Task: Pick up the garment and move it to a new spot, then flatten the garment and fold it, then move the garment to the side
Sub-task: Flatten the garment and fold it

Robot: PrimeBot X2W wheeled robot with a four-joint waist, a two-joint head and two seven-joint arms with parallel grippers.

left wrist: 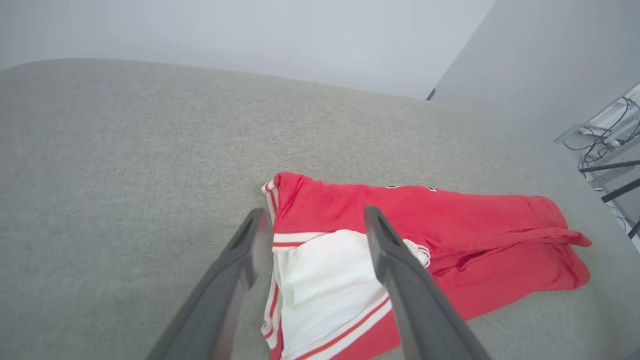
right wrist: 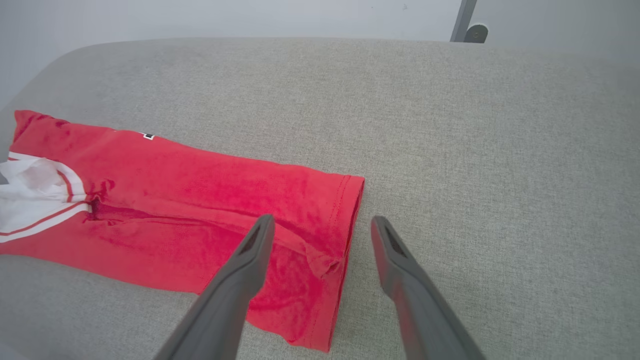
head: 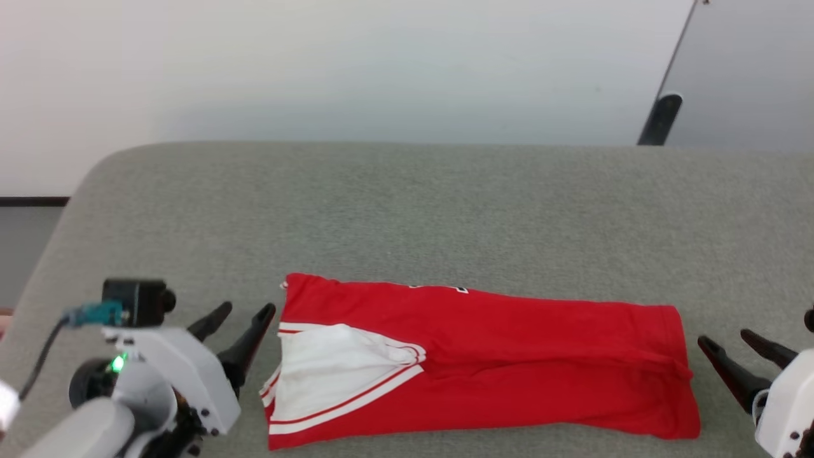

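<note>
Flanking one garment: two spread grippers

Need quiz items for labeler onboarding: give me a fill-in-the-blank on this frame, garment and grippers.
1. The garment lies folded on the grey padded surface; its body is ____.
2. The left gripper stands beside the end with the ____ sleeve.
3. The right gripper, like the left, is ____, holding nothing.
Missing words: red; white; open.

A grey fabric-covered bench with a rounded far corner spreads ahead of the left end effector, a pale wall beyond it, a dark post far ahead of the right end effector, tangled cables farther right.
</note>
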